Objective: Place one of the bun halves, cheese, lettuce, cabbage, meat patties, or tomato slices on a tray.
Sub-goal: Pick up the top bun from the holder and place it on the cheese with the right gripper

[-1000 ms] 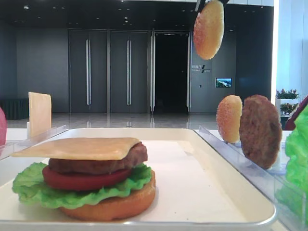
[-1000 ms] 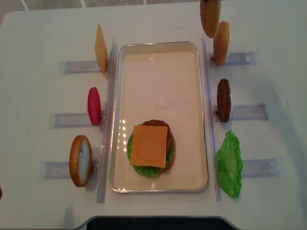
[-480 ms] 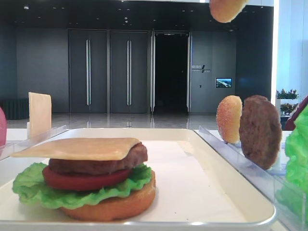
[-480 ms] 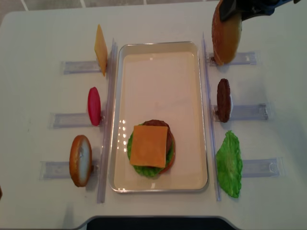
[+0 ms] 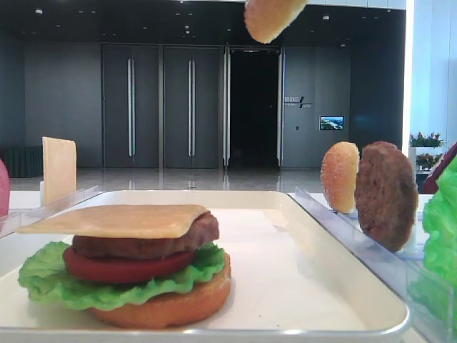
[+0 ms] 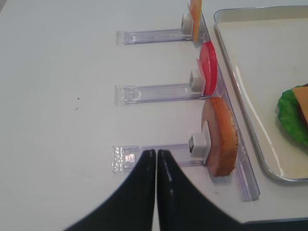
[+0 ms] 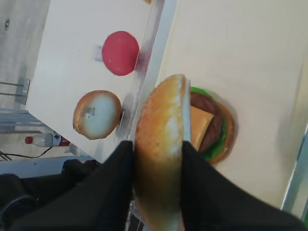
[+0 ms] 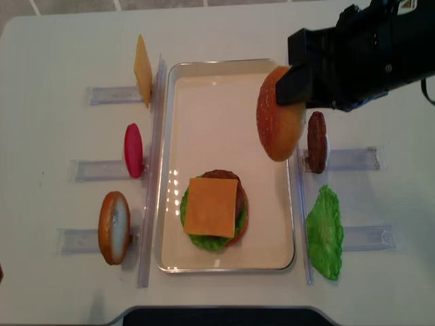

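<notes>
The right pincer [image 7: 159, 159] is clamping a domed bun half [image 8: 279, 122] edge-on between its 2 black fingers [image 7: 120, 163], carrying it high above the white tray [image 8: 224, 66]. Below and ahead of the pincer, the stacked burger [image 8: 213, 210] is topped by cheese [image 8: 211, 206], waiting for its lid (the transport step, I judge). Next the bun needs turning flat and lowering squarely onto that stack. The left pincer [image 6: 156, 161] is hanging closed and empty, far across the surface [image 6: 57, 96].
</notes>
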Motion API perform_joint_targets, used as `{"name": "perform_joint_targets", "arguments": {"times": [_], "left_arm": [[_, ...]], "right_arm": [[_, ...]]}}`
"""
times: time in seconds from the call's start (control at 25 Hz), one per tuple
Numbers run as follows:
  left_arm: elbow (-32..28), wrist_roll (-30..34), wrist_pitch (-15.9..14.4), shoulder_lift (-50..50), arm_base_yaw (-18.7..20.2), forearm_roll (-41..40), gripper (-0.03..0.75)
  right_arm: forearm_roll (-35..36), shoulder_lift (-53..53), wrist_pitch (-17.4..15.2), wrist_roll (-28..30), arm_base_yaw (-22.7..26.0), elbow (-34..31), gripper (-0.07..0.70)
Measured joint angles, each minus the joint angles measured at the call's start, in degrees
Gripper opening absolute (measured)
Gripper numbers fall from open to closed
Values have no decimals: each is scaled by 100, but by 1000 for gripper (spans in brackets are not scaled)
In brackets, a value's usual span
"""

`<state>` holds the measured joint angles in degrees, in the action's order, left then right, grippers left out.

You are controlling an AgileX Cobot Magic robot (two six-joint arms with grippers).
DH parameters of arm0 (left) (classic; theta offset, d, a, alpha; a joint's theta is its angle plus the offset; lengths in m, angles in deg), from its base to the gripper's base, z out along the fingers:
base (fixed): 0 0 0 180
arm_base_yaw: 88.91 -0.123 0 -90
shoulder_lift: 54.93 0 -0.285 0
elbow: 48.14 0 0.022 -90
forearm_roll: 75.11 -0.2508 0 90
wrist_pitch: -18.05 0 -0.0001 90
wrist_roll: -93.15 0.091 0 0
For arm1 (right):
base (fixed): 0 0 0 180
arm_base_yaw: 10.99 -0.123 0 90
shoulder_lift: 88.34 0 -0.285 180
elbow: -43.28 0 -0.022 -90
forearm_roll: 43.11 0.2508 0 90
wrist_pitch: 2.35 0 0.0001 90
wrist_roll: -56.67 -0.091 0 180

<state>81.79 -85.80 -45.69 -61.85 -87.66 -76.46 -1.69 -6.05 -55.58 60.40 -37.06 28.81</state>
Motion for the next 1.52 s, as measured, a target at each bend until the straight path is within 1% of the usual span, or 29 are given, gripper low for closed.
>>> {"name": "perform_joint_targets", "arguments": {"times": [0.08,0.2,0.32,0.44,0.76,0.92,1.04,1.16,1.44,1.52], "left_arm": [[0,0,0,0,0,0,-7],[0,0,0,0,0,0,-7],[0,0,0,0,0,0,-7],[0,0,0,0,0,0,-7],[0,0,0,0,0,0,-7],[0,0,0,0,0,0,-7],[0,0,0,0,0,0,-7],[0,0,0,0,0,0,-7],[0,0,0,0,0,0,-7],[0,0,0,0,0,0,-7]], "right_arm": [[106,-63,182,42,-229,-215,233],[160,-63,463,49,-768,-393,232],[181,-63,992,49,-1347,-512,232],[192,-8,1301,56,-1686,-580,231],[478,476,1918,94,-1740,-613,230],[483,670,1973,106,-1740,-613,230],[484,808,2163,106,-1740,-613,230],[589,1020,2281,106,-1740,-613,230],[837,1397,2295,280,-1740,-613,230],[1071,1449,2311,519,-1740,-613,230]]}}
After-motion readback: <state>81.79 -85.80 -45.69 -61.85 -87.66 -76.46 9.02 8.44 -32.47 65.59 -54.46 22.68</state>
